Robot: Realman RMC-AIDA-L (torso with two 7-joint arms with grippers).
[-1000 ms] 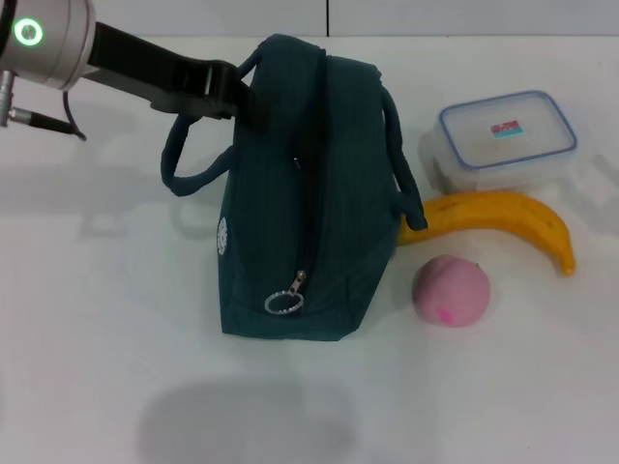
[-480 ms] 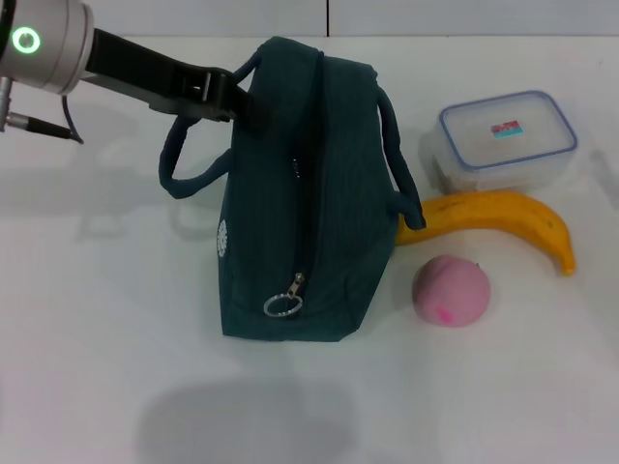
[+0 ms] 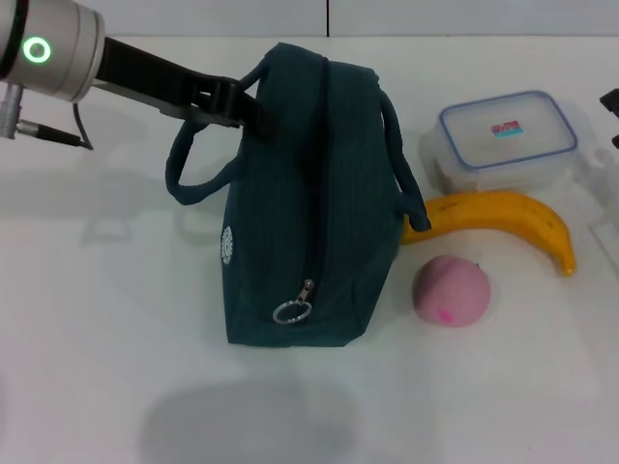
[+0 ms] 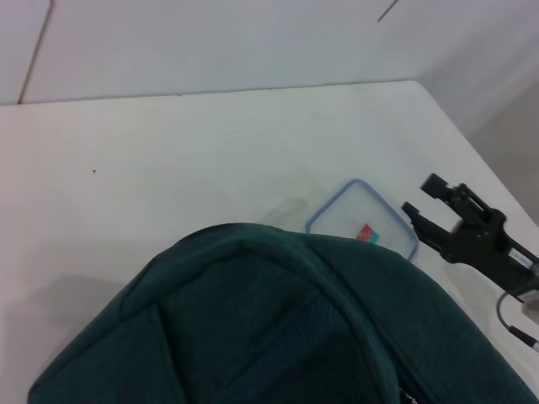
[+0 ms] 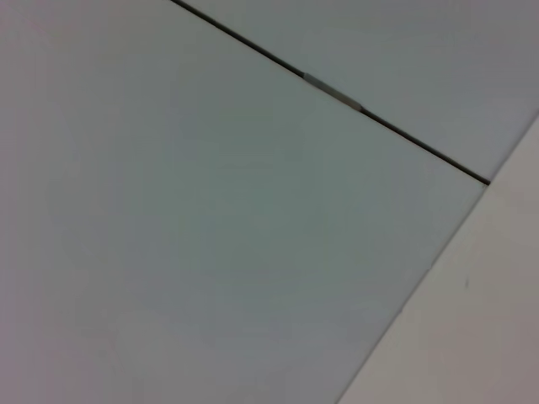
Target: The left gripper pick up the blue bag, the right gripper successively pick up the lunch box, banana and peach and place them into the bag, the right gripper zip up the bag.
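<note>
Blue bag (image 3: 314, 193) stands on the white counter (image 3: 106, 319), left of centre in the head view, zipper running along its top with the silver ring pull (image 3: 288, 311) hanging at the near end. We note the left gripper (image 3: 250, 104) at the bag's far left shoulder, where one loop handle (image 3: 189, 164) begins; its fingers appear clenched on the bag's fabric or handle root there, though the contact itself is partly hidden by the bag. We judge the first step, grasping the bag, as in hand; whether the bag is lifted clear of the counter we cannot tell. The right gripper (image 4: 442, 219) shows in the left wrist view beside the lunch box (image 3: 505, 138), fingers spread and holding nothing; in the head view only a dark sliver of it shows at the right edge. The lunch box sits at the far right of the counter, lid on. The banana (image 3: 503, 220) lies just in front of it, one tip touching or hidden behind the bag's side. The peach (image 3: 451, 290) rests nearer us, just beside the bag. None of the three items is packed, so all placements and the final zipping remain.
</note>
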